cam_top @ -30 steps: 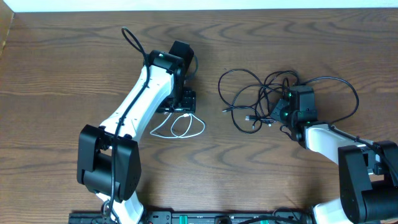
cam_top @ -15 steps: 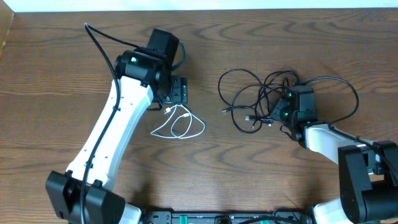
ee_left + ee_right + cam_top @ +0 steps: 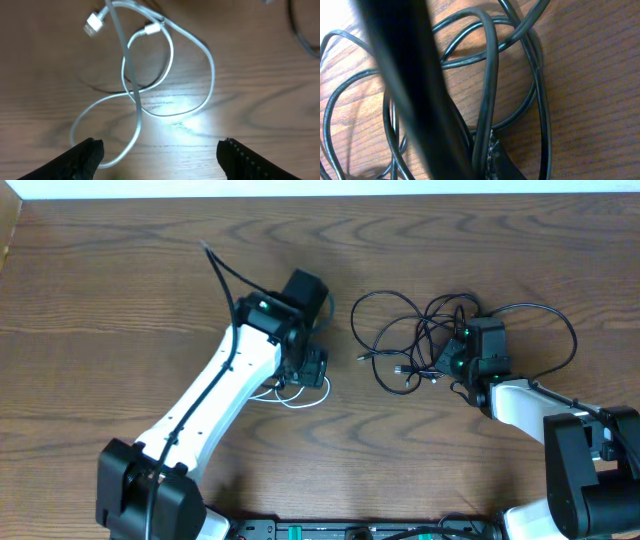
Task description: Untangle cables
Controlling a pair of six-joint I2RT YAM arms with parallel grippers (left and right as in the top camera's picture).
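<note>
Wood-grain table [image 3: 100,300] fills the overhead view, brown and bare toward its left side. Across it the left arm [image 3: 215,395] reaches up from the lower left edge on a slant, its white link ending in a black wrist near the middle of the table, with a thick black wire [image 3: 225,275] arcing off behind it. From the lower right corner the right arm [image 3: 520,400] comes in shorter, its black wrist pointing left into a heap of loops.

That heap is the black cable [image 3: 488,70], spread in several loose rings right of centre, one wide ring running out past the right wrist. Seen from the right wrist, its strands cross over one another on the wood, and one blurred strand passes close in front of the lens. The right gripper [image 3: 445,366] is pressed together at the heap's lower right side, with nothing between its fingers.

Well apart from that heap, left of it, the white cable [image 3: 213,75] lies flat on the table in two overlapping loops. The left gripper [image 3: 162,165] hangs right over it with its fingers spread wide and nothing between them; one loop runs just beside the left-hand fingertip.

Both white ends lie close together at the top of the left wrist view: a flat USB plug [image 3: 92,23] and a smaller plug [image 3: 152,28]
</note>
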